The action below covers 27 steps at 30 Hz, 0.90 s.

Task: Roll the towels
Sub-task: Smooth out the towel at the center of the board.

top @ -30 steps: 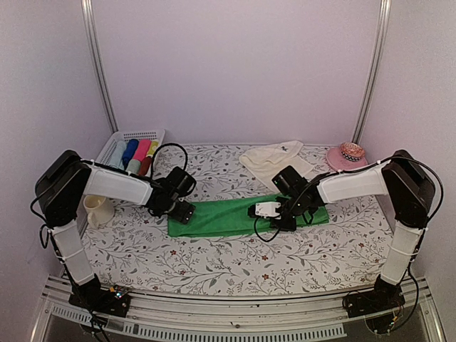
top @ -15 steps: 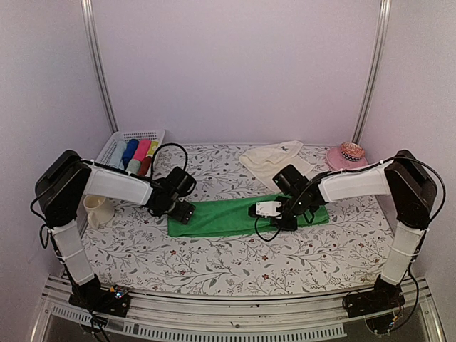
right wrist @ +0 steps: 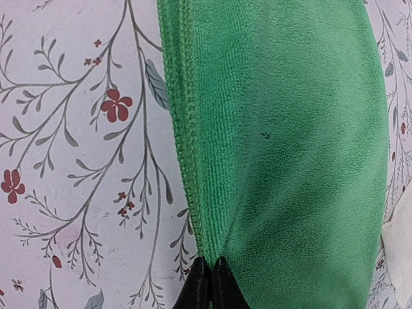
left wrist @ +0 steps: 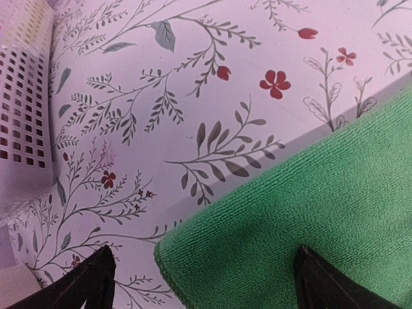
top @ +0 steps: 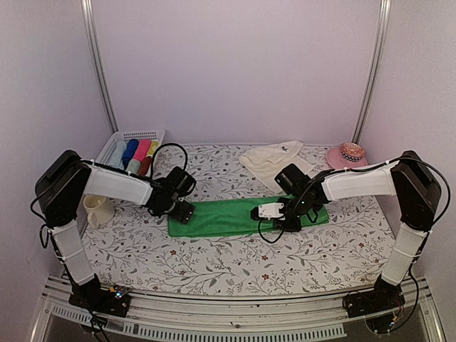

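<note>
The green towel (top: 228,217) lies flat across the middle of the floral table. My left gripper (top: 182,211) is open at its left end, and in the left wrist view the green towel (left wrist: 322,212) has its corner between the spread fingers of the left gripper (left wrist: 203,283). My right gripper (top: 285,224) is low over the right part. In the right wrist view the right gripper (right wrist: 209,273) is shut on the near hem of the green towel (right wrist: 283,129), which puckers at the tips. The cream towel (top: 274,158) lies loosely spread behind.
A white basket (top: 114,142) with coloured rolls stands at the back left, its wall (left wrist: 22,109) close to my left gripper. A cream mug (top: 96,209) sits by the left arm. A pink dish (top: 347,155) is at the back right. The cream towel's edge (right wrist: 402,251) shows beside the green one.
My right gripper has closed on the green towel's near hem and shifted slightly to the right. The left arm has not moved.
</note>
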Each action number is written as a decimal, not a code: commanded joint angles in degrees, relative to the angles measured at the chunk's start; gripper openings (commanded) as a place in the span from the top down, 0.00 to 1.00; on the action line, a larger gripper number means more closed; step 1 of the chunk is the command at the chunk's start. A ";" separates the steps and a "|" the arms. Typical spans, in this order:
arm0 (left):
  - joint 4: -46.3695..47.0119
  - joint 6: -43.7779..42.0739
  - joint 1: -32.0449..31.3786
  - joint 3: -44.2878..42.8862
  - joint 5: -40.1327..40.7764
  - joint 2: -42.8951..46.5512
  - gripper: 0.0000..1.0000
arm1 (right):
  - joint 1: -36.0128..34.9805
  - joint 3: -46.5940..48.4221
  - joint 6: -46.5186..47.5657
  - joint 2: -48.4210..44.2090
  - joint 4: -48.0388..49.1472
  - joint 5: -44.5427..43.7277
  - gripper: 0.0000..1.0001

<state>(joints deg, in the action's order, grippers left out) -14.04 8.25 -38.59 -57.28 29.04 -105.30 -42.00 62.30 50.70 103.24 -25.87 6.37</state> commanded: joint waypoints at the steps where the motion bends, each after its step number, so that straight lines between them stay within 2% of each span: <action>1: -3.64 -0.26 1.24 0.62 -0.55 -2.67 0.03 | -0.51 0.05 0.82 0.57 -1.60 0.61 0.98; 13: -5.85 -0.08 1.49 -0.46 2.51 -3.27 0.03 | -1.84 -1.01 1.83 0.72 -1.47 0.01 0.92; 15: -6.04 -0.04 1.56 -0.47 2.52 -3.05 0.03 | -1.84 -1.19 1.86 0.59 -1.55 -0.16 0.86; 21: -6.55 -0.10 1.74 -0.56 3.01 -0.75 0.03 | -1.08 -1.38 1.79 -3.90 -3.25 0.20 0.49; 23: -6.78 -0.16 1.81 -0.49 3.01 1.06 0.03 | 0.51 -0.60 1.41 -5.49 -4.53 1.23 0.45; 27: -7.91 0.17 1.76 -0.51 2.86 4.31 0.03 | 6.13 1.38 -0.82 -7.26 -6.98 6.38 0.46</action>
<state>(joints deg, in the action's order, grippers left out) -17.32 8.51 -37.98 -58.24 30.70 -104.66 -41.10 61.45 52.25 99.31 -29.87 7.79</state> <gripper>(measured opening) 0.973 0.552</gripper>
